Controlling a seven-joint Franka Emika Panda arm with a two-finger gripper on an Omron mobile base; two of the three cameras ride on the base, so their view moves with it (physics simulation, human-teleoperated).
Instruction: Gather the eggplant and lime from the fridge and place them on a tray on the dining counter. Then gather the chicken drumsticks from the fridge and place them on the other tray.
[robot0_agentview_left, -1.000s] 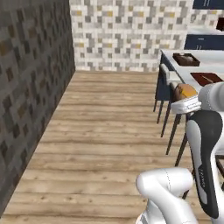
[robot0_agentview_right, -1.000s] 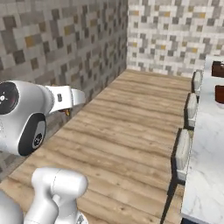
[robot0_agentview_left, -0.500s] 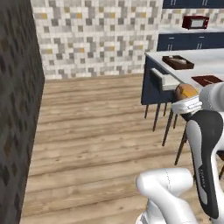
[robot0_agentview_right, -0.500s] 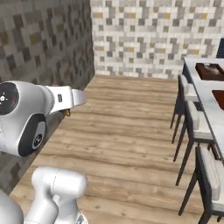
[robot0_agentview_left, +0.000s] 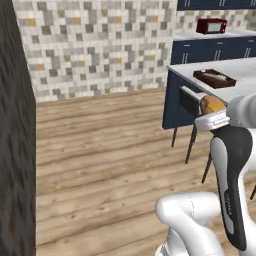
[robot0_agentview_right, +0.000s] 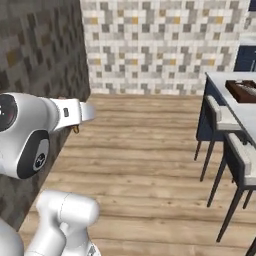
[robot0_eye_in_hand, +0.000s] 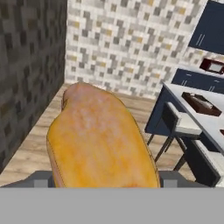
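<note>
As the base has swung round so the wall has slid left and the dining counter (robot0_agentview_left: 235, 70) with its tray (robot0_agentview_left: 214, 78) has come closer, the gripper (robot0_eye_in_hand: 105, 177) stays clamped on a chicken drumstick (robot0_eye_in_hand: 98, 140), apparently mid-carry to that tray.

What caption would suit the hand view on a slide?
Gripper carrying a golden drumstick toward the dining counter, where a brown tray waits.

plank floor (robot0_agentview_left: 100, 150), mosaic-tile wall (robot0_agentview_left: 95, 45), navy cabinets (robot0_agentview_left: 215, 50)
</note>
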